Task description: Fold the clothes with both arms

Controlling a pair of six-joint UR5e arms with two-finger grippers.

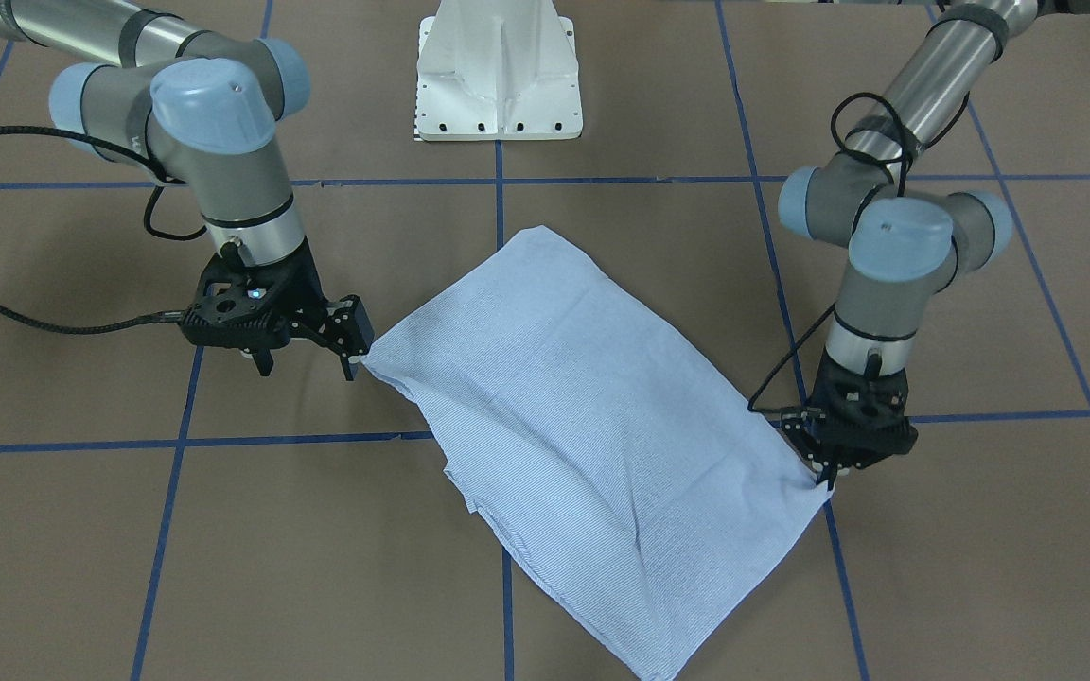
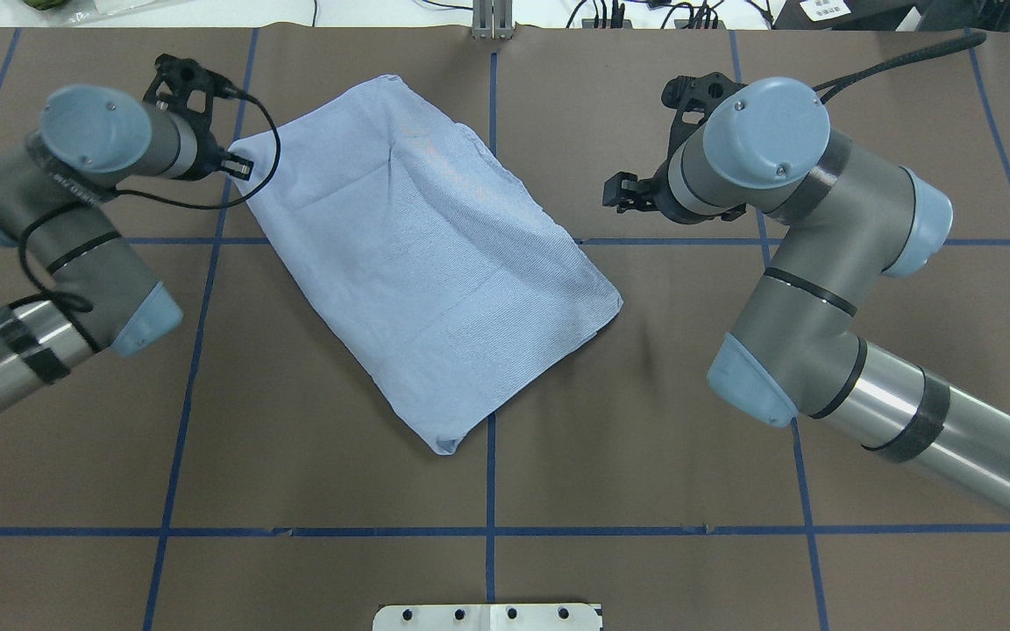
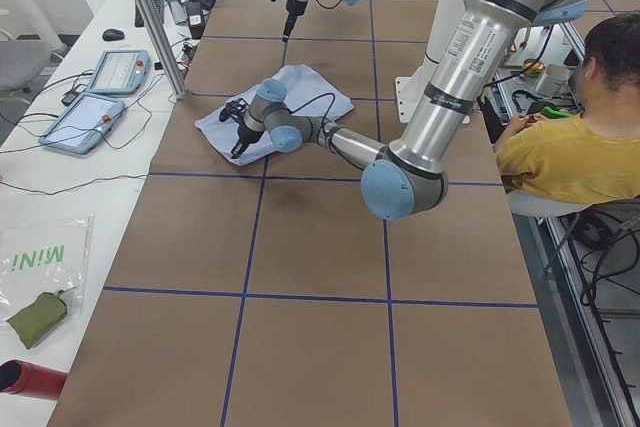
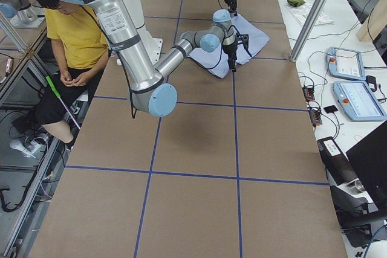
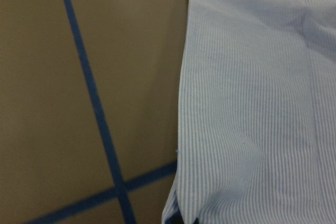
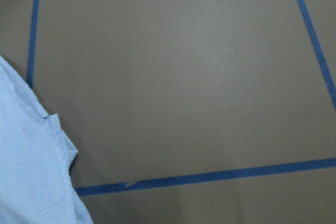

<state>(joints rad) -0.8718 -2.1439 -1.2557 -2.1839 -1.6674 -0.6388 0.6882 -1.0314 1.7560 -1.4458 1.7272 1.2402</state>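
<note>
The light blue striped shirt [image 1: 592, 426] lies folded into a rectangle, set diagonally on the brown table; it also shows in the overhead view [image 2: 417, 254]. No collar, buttons or sleeves show. My left gripper [image 1: 829, 476] is low at one of its corners and shut on the fabric edge; the left wrist view shows the shirt [image 5: 262, 103] right under it. My right gripper [image 1: 308, 361] is open and empty, held above the table beside the opposite corner, clear of the cloth. The right wrist view shows only the shirt's edge [image 6: 26, 177] at lower left.
The white pedestal base [image 1: 498, 76] stands at the robot's side of the table. Blue tape lines [image 2: 492, 491] cross the brown surface. A person in yellow [image 3: 570, 157] sits beside the table. Teach pendants [image 3: 100, 97] lie on a side bench.
</note>
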